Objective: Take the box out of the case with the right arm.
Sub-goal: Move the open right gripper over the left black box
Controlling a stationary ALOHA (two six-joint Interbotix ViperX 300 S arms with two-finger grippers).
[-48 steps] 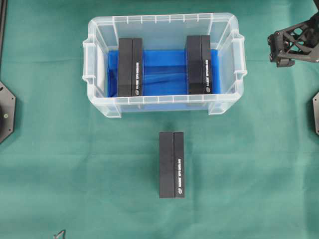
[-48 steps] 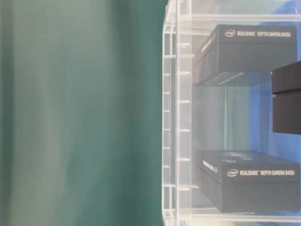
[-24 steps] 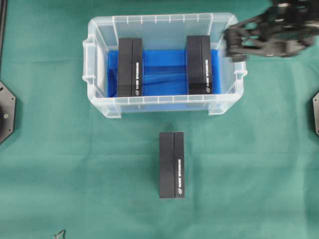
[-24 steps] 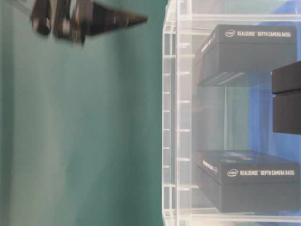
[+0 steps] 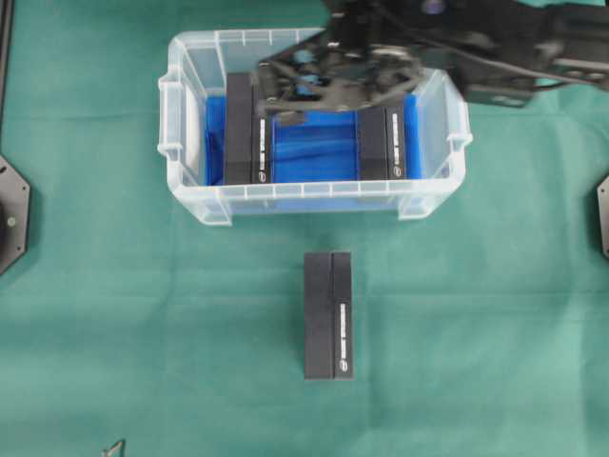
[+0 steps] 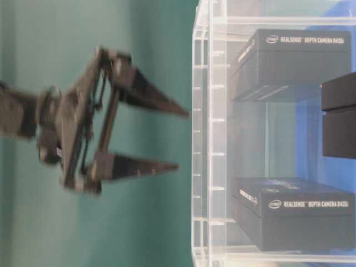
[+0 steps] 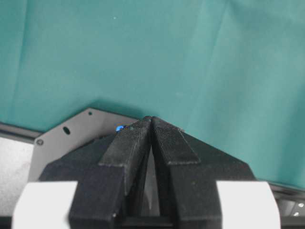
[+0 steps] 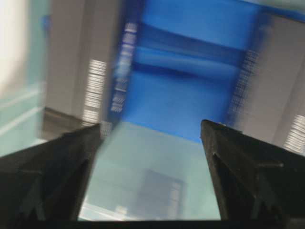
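Note:
The clear case (image 5: 190,202) has a blue sheet (image 5: 314,148) on its bottom. Two black boxes stand in it, one on the left (image 5: 245,148) and one on the right (image 5: 383,148). My right arm reaches in from the right over the case's far half. Its gripper (image 5: 267,99) hangs open and blurred above the gap between the two boxes, holding nothing. From table level that gripper (image 6: 182,139) shows spread fingers just outside the case wall (image 6: 203,139). The right wrist view looks down between open fingers (image 8: 224,157) at the blue sheet (image 8: 181,100). My left gripper (image 7: 151,118) is shut and empty.
A third black box (image 5: 328,314) lies on the green cloth (image 5: 495,314) in front of the case. Dark arm base plates sit at the left edge (image 5: 11,214) and the right edge (image 5: 602,214). A grey base plate (image 7: 76,131) lies beneath the left gripper.
The right arm has swung left from beside the case's right end to over the case, its gripper staying open. The boxes and the case have not moved.

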